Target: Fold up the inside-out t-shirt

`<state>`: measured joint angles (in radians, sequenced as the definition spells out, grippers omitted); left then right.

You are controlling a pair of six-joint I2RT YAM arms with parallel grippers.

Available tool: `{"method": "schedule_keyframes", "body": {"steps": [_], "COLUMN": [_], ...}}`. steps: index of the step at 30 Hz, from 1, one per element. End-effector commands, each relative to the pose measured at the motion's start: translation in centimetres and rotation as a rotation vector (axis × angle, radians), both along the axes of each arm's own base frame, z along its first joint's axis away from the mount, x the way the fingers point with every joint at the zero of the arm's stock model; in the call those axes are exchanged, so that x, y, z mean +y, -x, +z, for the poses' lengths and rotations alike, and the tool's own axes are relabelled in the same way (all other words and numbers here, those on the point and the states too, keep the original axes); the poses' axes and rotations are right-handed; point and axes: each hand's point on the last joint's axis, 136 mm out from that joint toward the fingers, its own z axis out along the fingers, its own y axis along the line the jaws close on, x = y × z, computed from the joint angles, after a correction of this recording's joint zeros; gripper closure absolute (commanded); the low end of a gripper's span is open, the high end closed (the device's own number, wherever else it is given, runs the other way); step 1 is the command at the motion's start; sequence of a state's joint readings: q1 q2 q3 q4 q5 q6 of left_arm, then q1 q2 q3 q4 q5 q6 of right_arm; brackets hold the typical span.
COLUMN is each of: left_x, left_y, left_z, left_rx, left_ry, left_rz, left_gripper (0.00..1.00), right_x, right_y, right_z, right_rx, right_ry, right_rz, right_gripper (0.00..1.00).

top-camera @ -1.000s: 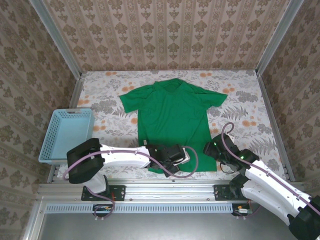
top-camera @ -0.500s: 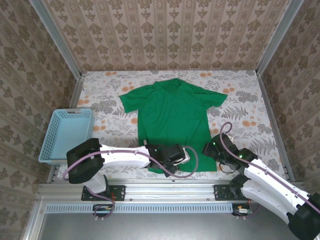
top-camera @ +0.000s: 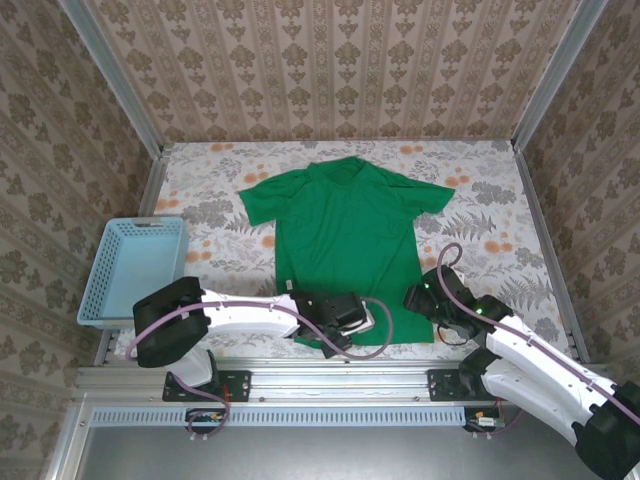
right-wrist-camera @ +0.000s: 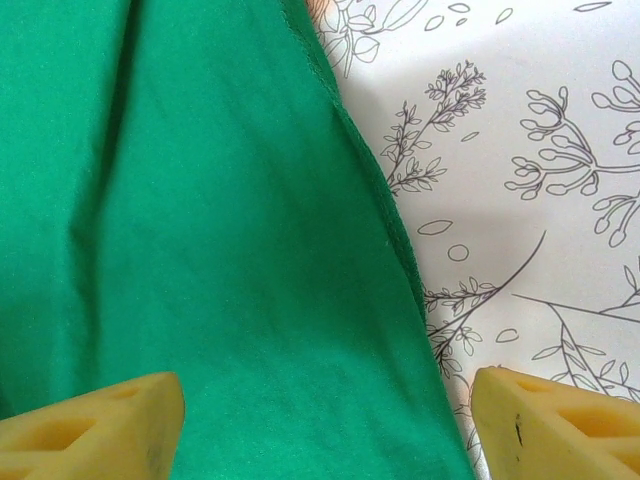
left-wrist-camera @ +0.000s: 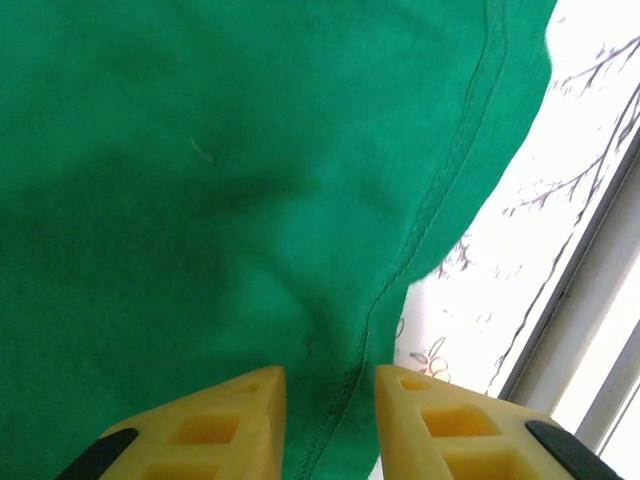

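Observation:
The inside-out t-shirt (top-camera: 345,235) lies flat on the flowered table (top-camera: 480,200), collar far, hem near. My left gripper (top-camera: 327,335) is at the near hem, left of its middle. In the left wrist view its yellow fingers (left-wrist-camera: 250,400) stand a little apart, open, with the stitched hem of the t-shirt (left-wrist-camera: 200,180) running loose between them (left-wrist-camera: 330,385). My right gripper (top-camera: 420,298) hovers at the shirt's right side near the bottom corner. Its jaws are wide open (right-wrist-camera: 330,400), straddling the side edge of the t-shirt (right-wrist-camera: 200,200), one finger over cloth, the other over the table.
A light-blue plastic basket (top-camera: 135,268) stands at the table's left edge. A metal rail (top-camera: 320,380) runs along the near edge, close beside the hem, and also shows as the rail (left-wrist-camera: 590,330) right of the left fingers. Patterned walls close in three sides.
My left gripper's jaws have parted from shut, letting go of the hem, and the hand has shifted slightly toward the near edge. The right arm has barely moved.

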<state>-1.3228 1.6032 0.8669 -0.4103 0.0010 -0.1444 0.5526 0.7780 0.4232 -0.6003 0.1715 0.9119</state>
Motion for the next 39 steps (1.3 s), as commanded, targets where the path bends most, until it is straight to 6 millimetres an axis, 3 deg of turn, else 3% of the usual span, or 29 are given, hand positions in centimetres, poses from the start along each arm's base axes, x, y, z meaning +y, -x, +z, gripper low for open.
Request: {"method": "schedule_keyframes", "body": {"steps": [1, 16, 20, 31, 39], "left_x": [0.4, -1.0, -1.1, -1.1, -0.9], "left_y": [0.9, 0.8, 0.5, -0.3, -3.1], "left_z": [0.0, 0.3, 1.0, 5.3, 8.3], "left_rx": [0.022, 0.023, 0.007, -0.034, -0.052], "left_ry": [-0.013, 0.022, 0.048, 0.182, 0.31], "left_rz": [-0.041, -0.048, -0.036, -0.005, 0.099], "left_gripper": [0.73, 1.0, 1.0, 1.0, 1.0], "right_x": [0.2, 0.1, 0.1, 0.0, 1.6], "right_y": [-0.2, -0.2, -0.1, 0.0, -0.3], "right_z": [-0.1, -0.3, -0.4, -0.3, 0.6], "right_rx": [0.002, 0.008, 0.012, 0.013, -0.039], "right_ry": [-0.001, 0.014, 0.013, 0.02, -0.011], "right_rz": [0.017, 0.02, 0.019, 0.034, 0.121], "right_gripper": [0.23, 0.23, 0.23, 0.23, 0.24]}}
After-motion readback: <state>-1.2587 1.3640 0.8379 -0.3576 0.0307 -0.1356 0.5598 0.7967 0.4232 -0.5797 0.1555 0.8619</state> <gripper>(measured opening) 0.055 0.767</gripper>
